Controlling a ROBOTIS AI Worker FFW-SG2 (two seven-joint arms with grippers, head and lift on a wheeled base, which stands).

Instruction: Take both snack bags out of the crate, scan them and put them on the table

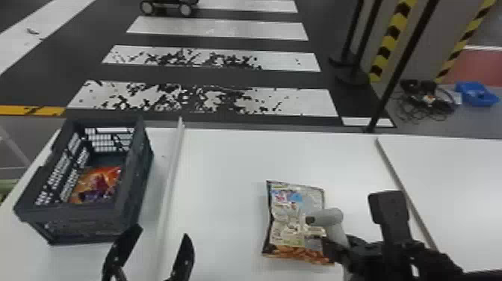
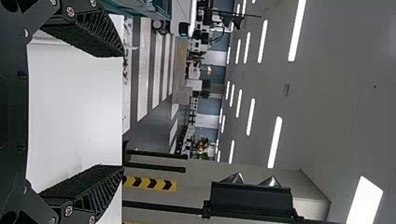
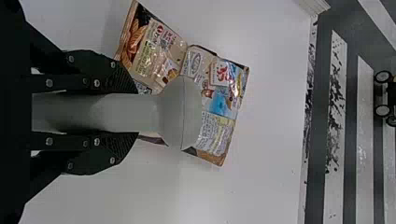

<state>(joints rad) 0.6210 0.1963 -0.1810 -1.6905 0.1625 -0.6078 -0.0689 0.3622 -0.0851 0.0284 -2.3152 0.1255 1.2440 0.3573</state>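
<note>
Right of the crate (image 1: 80,224), the scanner (image 1: 324,216) covers part of one snack bag (image 1: 285,224). Beyond it, the head view's top edge crops a wheeled object (image 1: 186,9).

The crate (image 1: 80,216) by the white table's (image 1: 224,160) far left corner was dark grey; the snack bag (image 1: 97,183) inside, orange and purple. The other bag (image 1: 285,215) mixed cream, light blue and orange. The scanner (image 1: 328,216) was pale grey.

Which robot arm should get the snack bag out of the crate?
Probably the left: the left gripper is open and empty, near the crate with the orange bag inside. The right gripper holds the scanner over the other bag.
</note>
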